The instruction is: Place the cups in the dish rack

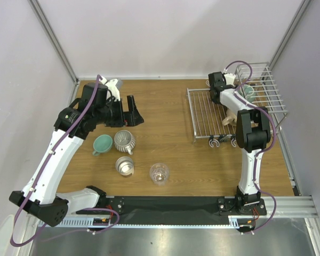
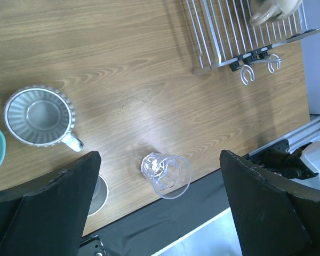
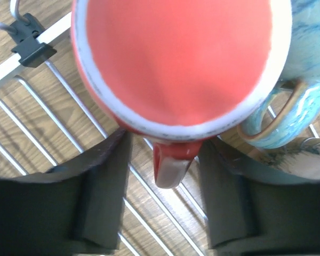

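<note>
In the right wrist view, a red mug with a pale rim (image 3: 173, 58) sits on the wires of the dish rack (image 3: 69, 90). Its handle lies between the fingers of my right gripper (image 3: 165, 178), with a gap on each side; the gripper is open. A grey-blue mug (image 3: 306, 58) touches it on the right. A beige mug (image 1: 229, 118) lies on the rack's flat grid (image 1: 202, 109). On the table stand a teal mug (image 1: 102, 144), a ribbed whitish cup (image 1: 124, 141), a steel cup (image 1: 125, 166) and a clear glass (image 2: 168, 172). My left gripper (image 1: 130, 113) hovers open above them.
The rack's taller barred basket (image 1: 266, 88) stands at the far right by the wall. Hooks (image 2: 248, 74) hang from the grid's near edge. A black mat (image 1: 165, 204) runs along the table's front edge between the arm bases.
</note>
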`<move>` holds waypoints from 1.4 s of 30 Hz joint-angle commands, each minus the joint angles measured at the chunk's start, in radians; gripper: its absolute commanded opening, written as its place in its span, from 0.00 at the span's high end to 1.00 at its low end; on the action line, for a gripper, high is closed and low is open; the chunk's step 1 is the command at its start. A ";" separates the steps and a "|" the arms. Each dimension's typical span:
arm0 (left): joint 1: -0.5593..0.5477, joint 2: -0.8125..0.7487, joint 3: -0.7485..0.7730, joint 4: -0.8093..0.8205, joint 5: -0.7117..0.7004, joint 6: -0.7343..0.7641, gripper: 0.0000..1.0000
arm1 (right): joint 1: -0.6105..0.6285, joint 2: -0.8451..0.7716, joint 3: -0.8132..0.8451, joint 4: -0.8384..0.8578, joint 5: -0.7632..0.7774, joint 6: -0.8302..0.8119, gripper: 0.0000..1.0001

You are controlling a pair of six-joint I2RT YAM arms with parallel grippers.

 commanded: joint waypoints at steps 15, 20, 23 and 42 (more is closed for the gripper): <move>0.013 -0.029 0.041 -0.120 -0.189 -0.082 0.00 | 0.072 -0.126 0.036 -0.129 0.002 0.114 0.21; 0.024 0.009 0.120 -0.262 -0.381 -0.139 0.00 | 0.095 -0.172 0.038 -0.252 0.055 0.134 0.08; 0.045 0.034 0.141 -0.289 -0.395 -0.159 0.00 | 0.113 -0.266 -0.022 -0.263 0.039 0.137 0.08; 0.284 0.503 0.391 -0.399 -0.652 -0.520 0.00 | 0.350 -0.840 -0.278 -0.349 -0.673 0.076 0.18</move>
